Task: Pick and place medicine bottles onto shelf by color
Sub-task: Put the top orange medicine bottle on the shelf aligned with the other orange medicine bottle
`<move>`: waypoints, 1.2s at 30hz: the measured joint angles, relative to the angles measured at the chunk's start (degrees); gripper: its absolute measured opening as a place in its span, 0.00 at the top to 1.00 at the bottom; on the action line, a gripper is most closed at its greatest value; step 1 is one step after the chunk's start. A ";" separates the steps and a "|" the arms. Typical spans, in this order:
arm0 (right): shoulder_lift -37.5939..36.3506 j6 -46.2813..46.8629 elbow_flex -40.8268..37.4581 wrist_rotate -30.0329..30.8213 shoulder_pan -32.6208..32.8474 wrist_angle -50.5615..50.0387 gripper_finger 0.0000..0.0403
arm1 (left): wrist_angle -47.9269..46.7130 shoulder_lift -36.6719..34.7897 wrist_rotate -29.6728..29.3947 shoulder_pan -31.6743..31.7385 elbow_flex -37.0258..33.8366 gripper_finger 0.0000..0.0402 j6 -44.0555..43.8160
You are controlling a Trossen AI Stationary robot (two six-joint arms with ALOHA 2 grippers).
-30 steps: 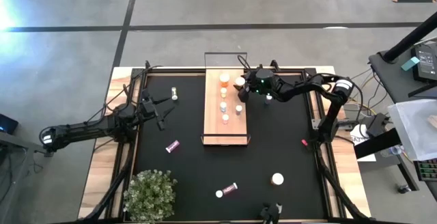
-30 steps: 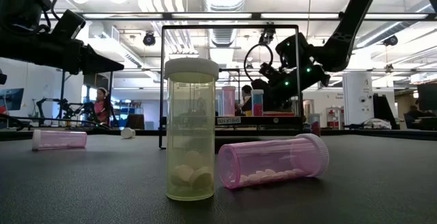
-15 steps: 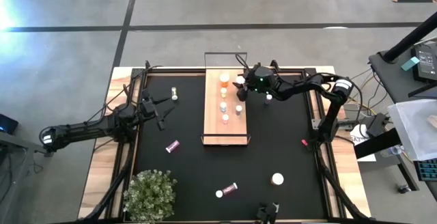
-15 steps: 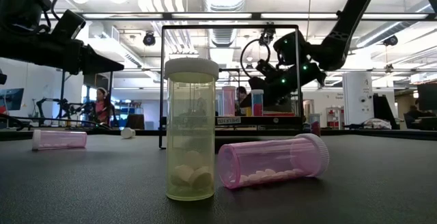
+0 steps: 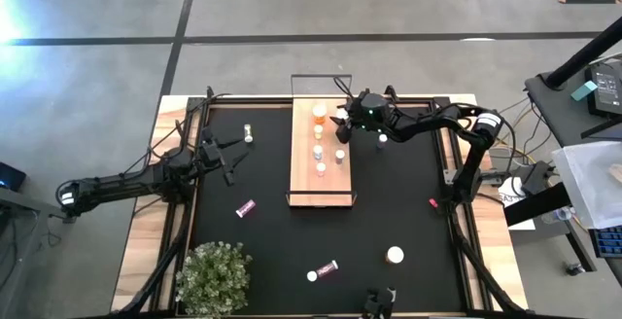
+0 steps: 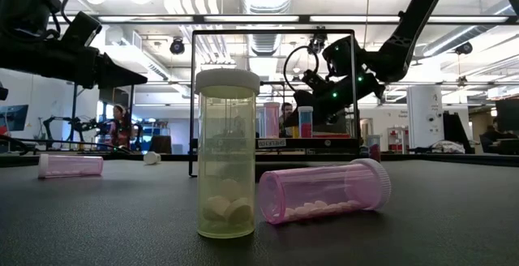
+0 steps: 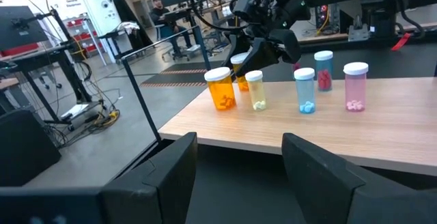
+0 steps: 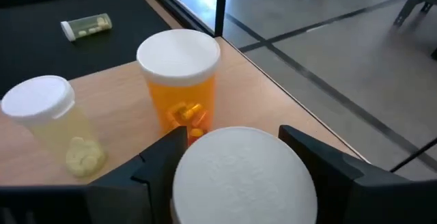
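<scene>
the right gripper point(image 8: 232, 183) stands over the shelf point(image 5: 301, 163), fingers closed around a white-capped bottle point(image 8: 239, 176). beyond them stands an amber bottle point(image 8: 181, 87). the left gripper point(image 7: 239, 176) waits half open.

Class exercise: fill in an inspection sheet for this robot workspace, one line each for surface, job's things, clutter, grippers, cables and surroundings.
Surface: black mat.
Job's things: shelf holds upright medicine bottles; others lie loose on the mat.
Clutter: potted plant, small red bit.
Grippers: right gripper shut on a white-capped bottle over the shelf; left gripper open, beside the shelf.
Cables: bundles by the right arm's base.
Surroundings: grey floor, a person far behind.
</scene>
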 joint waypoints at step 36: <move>0.00 -1.56 1.40 -1.46 -0.09 0.04 0.53 | -0.01 -0.04 0.00 0.00 0.00 0.51 -0.01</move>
